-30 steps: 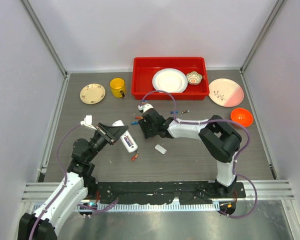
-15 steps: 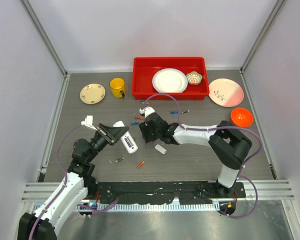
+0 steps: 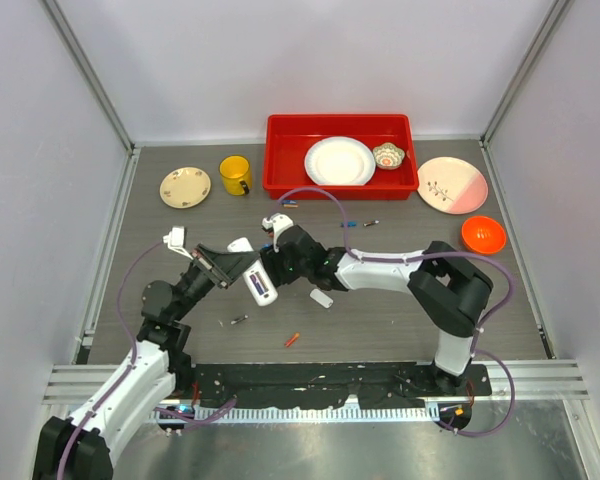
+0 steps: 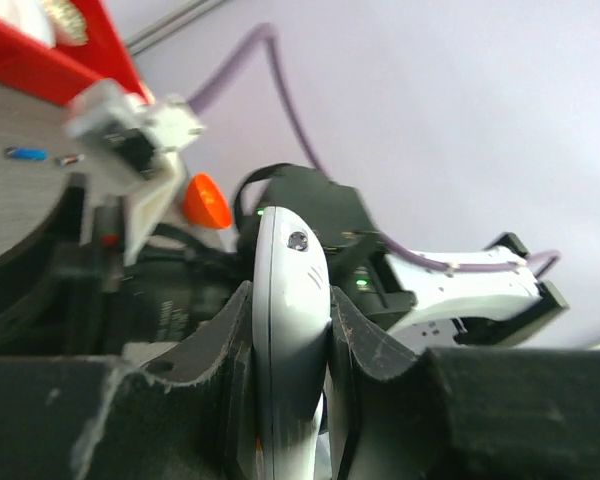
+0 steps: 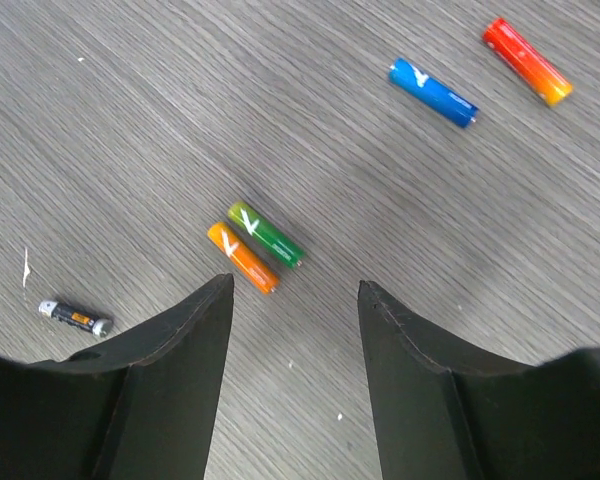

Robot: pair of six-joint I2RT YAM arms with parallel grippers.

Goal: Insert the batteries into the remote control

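Note:
My left gripper (image 3: 235,268) is shut on the white remote control (image 3: 258,284) and holds it tilted above the table. In the left wrist view the remote (image 4: 290,320) stands edge-on between both fingers. My right gripper (image 3: 281,260) is open and empty just right of the remote, low over the table. In the right wrist view it (image 5: 295,288) hovers beside an orange battery (image 5: 242,258) and a green battery (image 5: 266,234) lying side by side. A blue battery (image 5: 433,93), a red battery (image 5: 527,61) and a black battery (image 5: 74,318) lie farther off. The white back cover (image 3: 322,298) lies on the table.
A red battery (image 3: 293,340) and a dark battery (image 3: 238,320) lie near the front edge, others (image 3: 350,224) near the red tray (image 3: 280,185). The tray holds a white plate (image 3: 339,161) and a small bowl. A yellow mug (image 3: 235,175), two plates and an orange bowl (image 3: 483,234) stand around.
My right gripper has moved left, closer to the held remote. A red battery has rolled toward the front edge and a dark battery has appeared there. My left gripper has stayed shut on the remote.

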